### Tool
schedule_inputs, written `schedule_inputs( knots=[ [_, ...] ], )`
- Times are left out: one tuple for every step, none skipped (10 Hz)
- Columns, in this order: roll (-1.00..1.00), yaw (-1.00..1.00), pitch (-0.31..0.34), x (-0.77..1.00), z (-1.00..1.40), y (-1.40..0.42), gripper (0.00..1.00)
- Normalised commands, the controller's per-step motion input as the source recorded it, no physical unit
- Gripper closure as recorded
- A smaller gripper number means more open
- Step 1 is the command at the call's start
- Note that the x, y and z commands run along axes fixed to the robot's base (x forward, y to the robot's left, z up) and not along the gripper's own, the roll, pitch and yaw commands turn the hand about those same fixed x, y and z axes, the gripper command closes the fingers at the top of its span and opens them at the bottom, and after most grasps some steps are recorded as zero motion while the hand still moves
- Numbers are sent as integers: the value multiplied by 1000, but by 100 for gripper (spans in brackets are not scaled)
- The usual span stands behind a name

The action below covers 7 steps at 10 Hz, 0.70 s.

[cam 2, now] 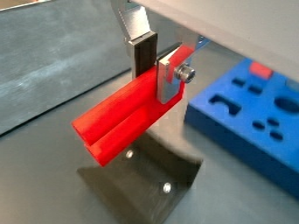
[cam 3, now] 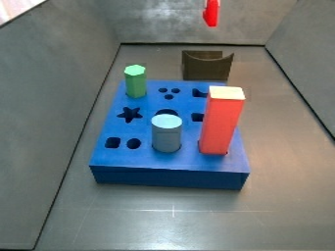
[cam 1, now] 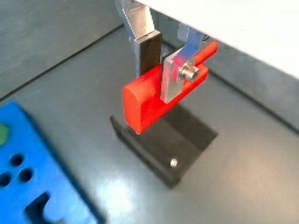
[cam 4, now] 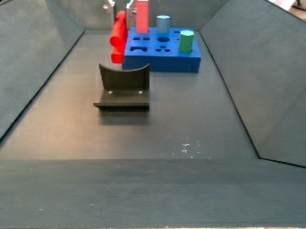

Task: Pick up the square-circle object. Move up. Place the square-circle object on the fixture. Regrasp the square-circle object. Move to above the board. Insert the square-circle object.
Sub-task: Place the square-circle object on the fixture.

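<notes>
Wrist views both show gripper [cam 1: 163,63] clenched on square-circle object [cam 1: 155,94], silver fingers [cam 1: 177,73] pinching red peg near one end, peg slanting out from jaws. Peg off floor, hanging above fixture [cam 1: 167,145], not touching. Side view: peg [cam 3: 211,12] high over fixture [cam 3: 207,65], behind board [cam 3: 174,160]. My read: move-up done, placing on fixture in hand. Next I must descend straight, seat peg in curved notch, then release.
</notes>
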Motion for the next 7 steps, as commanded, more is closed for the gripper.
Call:
schedule_inputs(
  knots=[
    [-1000, 3, 136, 30, 8, -5, 100],
    [-1000, -4, 140, -2, 9, 8, 100],
    [-1000, -24, 137, 5, 8, 22, 100],
    [-1000, -42, 146, 33, -3, 31, 100],
    [-1000, -69, 168, 70, -13, 38, 100],
    [-1000, -86, 178, 82, -17, 41, 100],
    [-900, -117, 174, 87, -18, 46, 100]
  ],
)
